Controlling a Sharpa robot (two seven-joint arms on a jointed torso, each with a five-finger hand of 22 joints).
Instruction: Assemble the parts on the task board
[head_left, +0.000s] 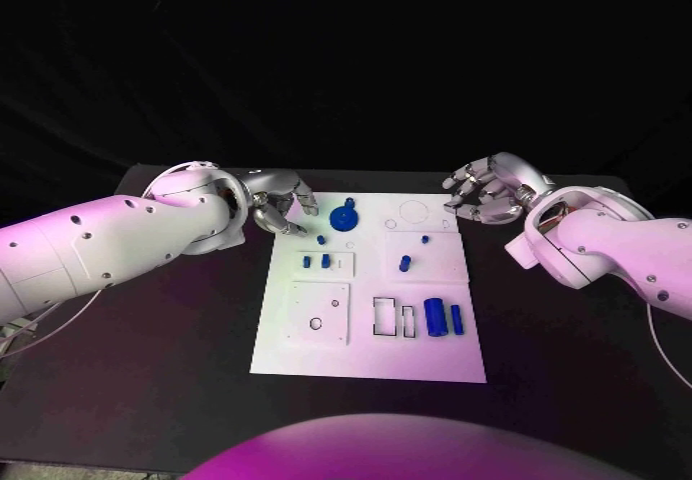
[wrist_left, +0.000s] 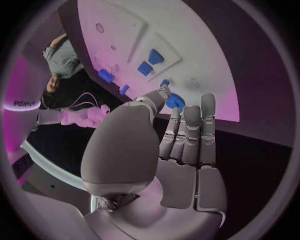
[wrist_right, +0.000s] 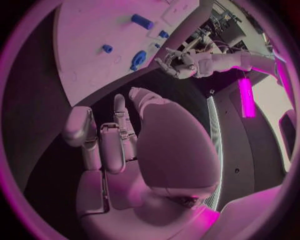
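The white task board (head_left: 368, 350) lies in the middle of the black table. A round blue part (head_left: 345, 217) sits near its far edge. Small blue parts (head_left: 326, 260) stand in the left middle, two small parts (head_left: 405, 263) to the right, and two longer blue parts (head_left: 436, 317) by the rectangular slots. My left hand (head_left: 277, 205) hovers at the board's far left corner, fingers apart, holding nothing. In the left wrist view the left hand (wrist_left: 181, 135) has its fingertips just short of the round blue part (wrist_left: 174, 101). My right hand (head_left: 488, 190) hangs empty off the far right corner, fingers loosely bent.
Black table (head_left: 577, 340) surrounds the board on all sides. In the right wrist view the board (wrist_right: 94, 30) with its blue parts (wrist_right: 142, 21) lies beyond my right hand (wrist_right: 119, 145), and the left hand (wrist_right: 178, 62) is across it.
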